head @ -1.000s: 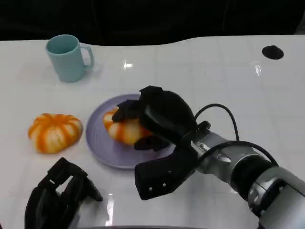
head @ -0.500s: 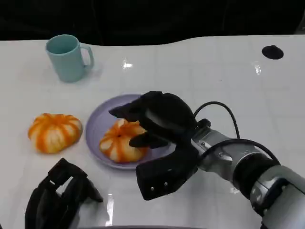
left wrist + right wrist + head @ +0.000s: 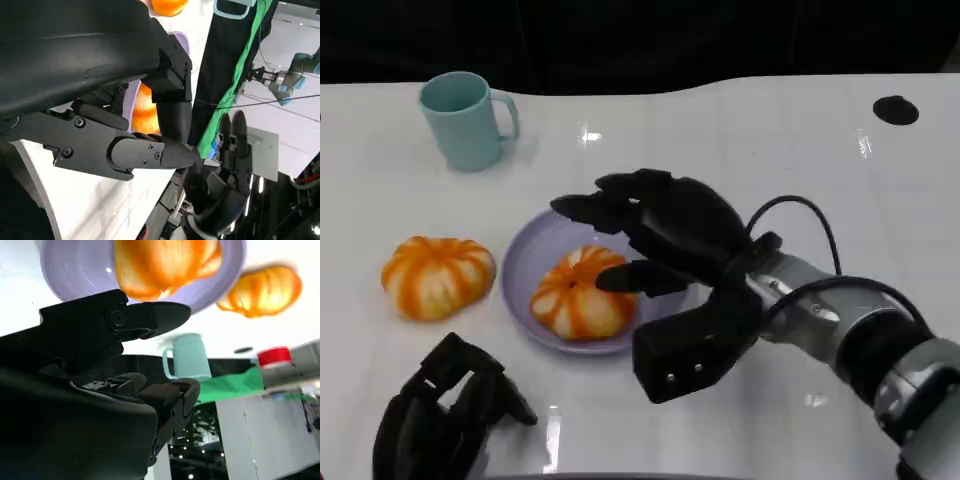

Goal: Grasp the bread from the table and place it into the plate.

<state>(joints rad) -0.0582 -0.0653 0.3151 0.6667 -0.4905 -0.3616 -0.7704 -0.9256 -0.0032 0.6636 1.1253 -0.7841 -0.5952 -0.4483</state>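
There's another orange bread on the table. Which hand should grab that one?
Probably the left hand: it is just in front of the loose bread. The right hand hovers open over the bread on the plate.

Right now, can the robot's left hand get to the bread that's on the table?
Probably yes: the left hand hovers over the table just below the bread on the table, with only bare tabletop between them.

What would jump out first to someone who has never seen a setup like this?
The big black right hand, fingers spread, hovers over a lilac plate at the middle of the white table. On the plate lies an orange-striped bread; a second such bread sits on the table to its left. A pale blue mug stands at the far left.
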